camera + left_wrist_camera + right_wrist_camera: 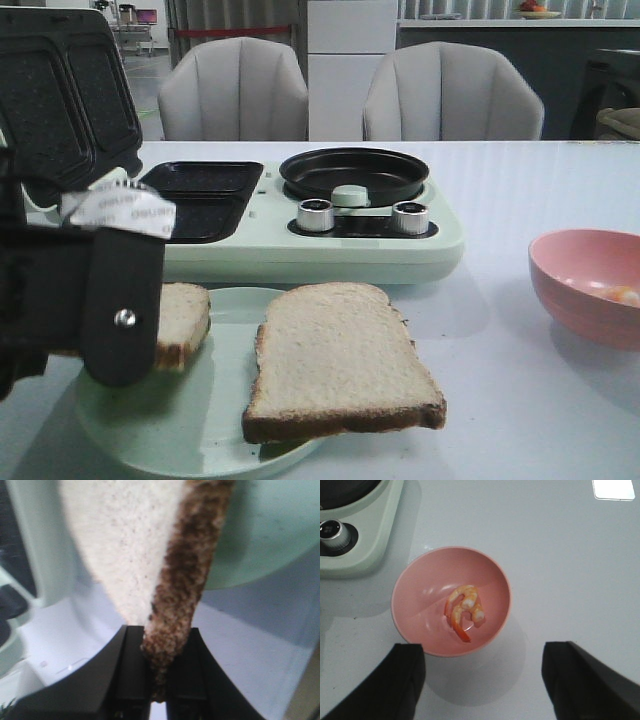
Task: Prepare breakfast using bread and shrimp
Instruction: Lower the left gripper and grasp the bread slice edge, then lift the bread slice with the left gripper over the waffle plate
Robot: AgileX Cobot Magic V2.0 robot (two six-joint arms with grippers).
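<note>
Left tool (pixel 159 680): I see its two black fingers closed on the dark brown crust edge of one square slice of pale beige bread (pixel 135 555); the grip sits on a narrow corner only.
Right tool (pixel 482 680): its black fingers stand wide apart with nothing between them, hovering over the round pink bowl (pixel 415 580).
Risk, tearing: I judge the crust could crumble or tear at the pinch, since the whole slice hangs from that one edge.
Risk, dropping: the slice could swing or slip out on the way to the pale green breakfast cooker (pixel 330 255), whose black hinged lid (pixel 65 90) stands open at the far left.
Risk, snagging: the held slice could drag on the round pale green plate (pixel 190 430) or nudge the second square bread slice (pixel 340 360), which overhangs the plate's right rim.
Held bread to left tool: gripped at its crust, just above the plate's left side in the front view.
Small curled orange-pink shrimp (pixel 464 610): lies in the pink bowl on the white counter (pixel 560 555), beneath the right tool's open gap and apart from both fingers.
Cooker trays: the black rectangular tray (pixel 200 195) and the round black pan (pixel 355 172) lie beyond the plate.
</note>
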